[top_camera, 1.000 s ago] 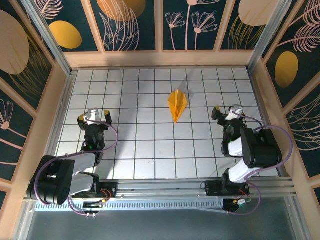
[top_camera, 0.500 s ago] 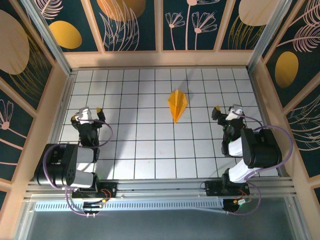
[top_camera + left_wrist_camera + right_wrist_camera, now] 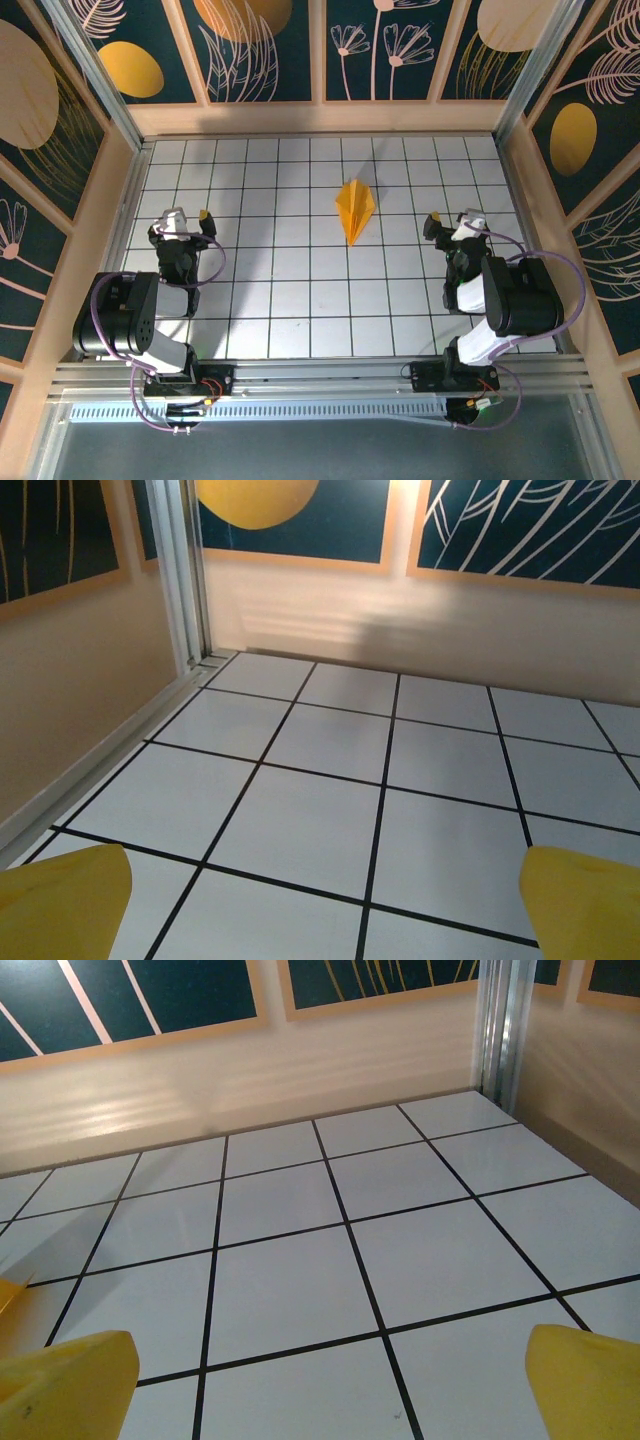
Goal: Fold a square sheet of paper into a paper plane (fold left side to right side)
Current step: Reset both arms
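Observation:
The square sheet of paper lies folded into the paper plane [image 3: 355, 208], an orange-yellow dart with a centre crease, its point toward the near side, on the white grid table just right of centre. My left gripper [image 3: 180, 224] hovers open over the left part of the table, well away from the plane. In the left wrist view my left gripper [image 3: 330, 905] has only bare tiles between its yellow fingertips [image 3: 60, 905]. My right gripper [image 3: 453, 221] stands open to the right of the plane. In the right wrist view my right gripper [image 3: 330, 1385] also holds nothing.
Wooden walls with dark floral panels [image 3: 265, 50] enclose the table [image 3: 300, 300] on three sides. The left wall [image 3: 70, 710] is close to my left gripper and the right wall [image 3: 600, 1090] close to my right one. Both arm bases sit on the near rail [image 3: 320, 380].
The left gripper has moved only slightly. The right arm and the paper plane have not moved.

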Controlling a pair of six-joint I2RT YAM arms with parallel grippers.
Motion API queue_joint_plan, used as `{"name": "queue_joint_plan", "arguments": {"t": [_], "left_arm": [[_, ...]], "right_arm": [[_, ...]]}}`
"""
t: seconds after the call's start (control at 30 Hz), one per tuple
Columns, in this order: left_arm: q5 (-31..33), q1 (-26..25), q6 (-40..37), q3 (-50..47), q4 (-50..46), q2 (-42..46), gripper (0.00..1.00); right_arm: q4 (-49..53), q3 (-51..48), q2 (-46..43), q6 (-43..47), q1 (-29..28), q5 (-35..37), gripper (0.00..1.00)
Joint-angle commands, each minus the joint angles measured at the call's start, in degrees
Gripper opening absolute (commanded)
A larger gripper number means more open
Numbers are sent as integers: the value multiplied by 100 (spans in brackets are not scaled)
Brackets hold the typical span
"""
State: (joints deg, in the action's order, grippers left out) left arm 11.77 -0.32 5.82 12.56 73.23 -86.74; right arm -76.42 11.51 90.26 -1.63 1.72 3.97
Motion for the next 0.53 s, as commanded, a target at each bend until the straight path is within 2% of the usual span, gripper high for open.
{"name": "queue_joint_plan", "arguments": {"t": [0.0, 0.5], "left_arm": [[-140, 32, 17, 36, 80, -20, 99], [-149, 32, 15, 37, 79, -21, 99]], "right_arm": [[-86, 36, -66, -13, -44, -10, 99], [-28, 72, -67, 44, -71, -111, 99]]}}
